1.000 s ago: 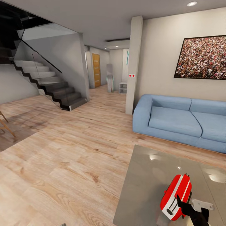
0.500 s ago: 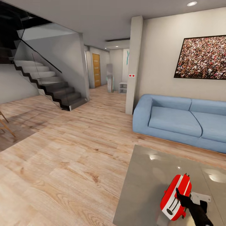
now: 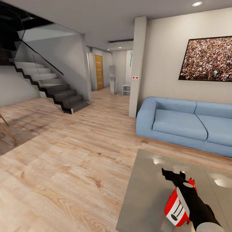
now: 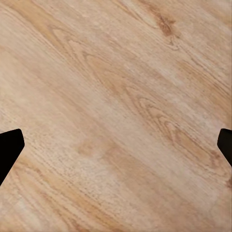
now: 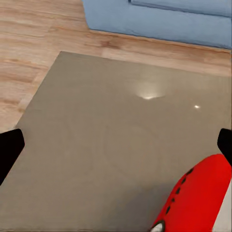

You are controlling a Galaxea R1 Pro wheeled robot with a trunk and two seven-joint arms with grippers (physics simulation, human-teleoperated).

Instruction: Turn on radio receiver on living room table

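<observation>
The red radio receiver (image 3: pixel 173 206) with white stripes lies on the glossy grey table (image 3: pixel 145 193) at the lower right of the head view. My right arm stretches across it and hides most of its top. The right gripper (image 3: pixel 172 174) is open, just past the radio's far end, above bare tabletop. In the right wrist view, the radio's red rounded end (image 5: pixel 199 200) sits near one fingertip, and the table (image 5: pixel 96 145) spreads ahead between the spread fingers of the right gripper (image 5: pixel 116 147). The left gripper (image 4: pixel 116 147) is open over wooden floor.
A blue sofa (image 3: pixel 187 125) stands just beyond the table's far edge. A white pillar (image 3: pixel 137 67) rises at its left end. Stairs (image 3: pixel 51 87) climb at the far left, and wooden chair legs (image 3: pixel 4 129) show at the left edge. Open wooden floor (image 3: pixel 71 161) lies left of the table.
My right arm has reached forward over the radio; the gripper went from the radio's near side to beyond its far end. The radio has stayed in place.
</observation>
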